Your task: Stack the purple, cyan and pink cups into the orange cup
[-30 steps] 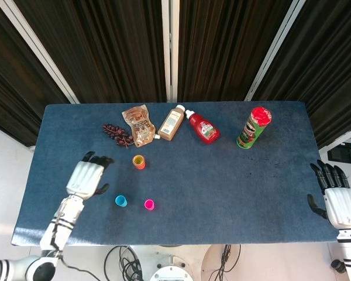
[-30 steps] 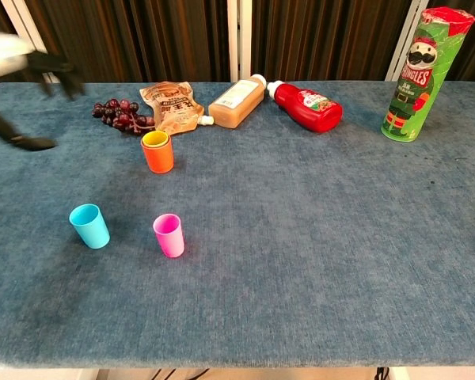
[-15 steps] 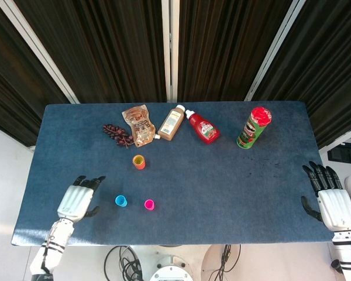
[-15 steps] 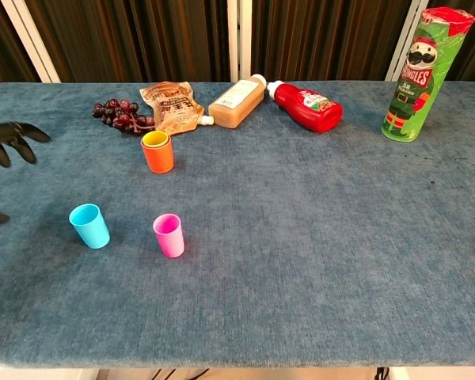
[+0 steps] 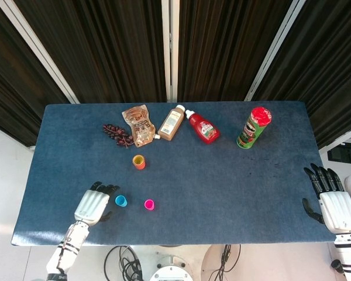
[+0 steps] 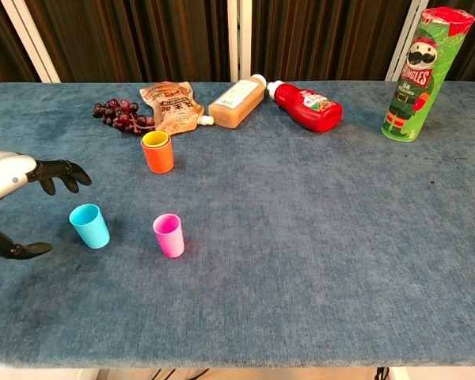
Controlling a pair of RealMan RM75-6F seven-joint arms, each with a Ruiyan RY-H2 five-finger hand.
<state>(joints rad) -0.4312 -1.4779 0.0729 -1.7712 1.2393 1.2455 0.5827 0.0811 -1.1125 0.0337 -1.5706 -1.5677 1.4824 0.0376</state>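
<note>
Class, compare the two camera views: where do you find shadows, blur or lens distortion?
Chest view: sharp; the cyan cup and pink cup cast only soft, faint shadows on the table; the left hand is cut off by the frame edge. Head view: the table's edges look slightly bowed; the cups appear tiny.

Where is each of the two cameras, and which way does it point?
Head view: high above, looking down on the whole table; shows both hands, left hand, right hand.
Chest view: low at the near edge, looking across the table toward the curtains; shows only the left hand.
Shared: cyan cup, pink cup, orange cup.
</note>
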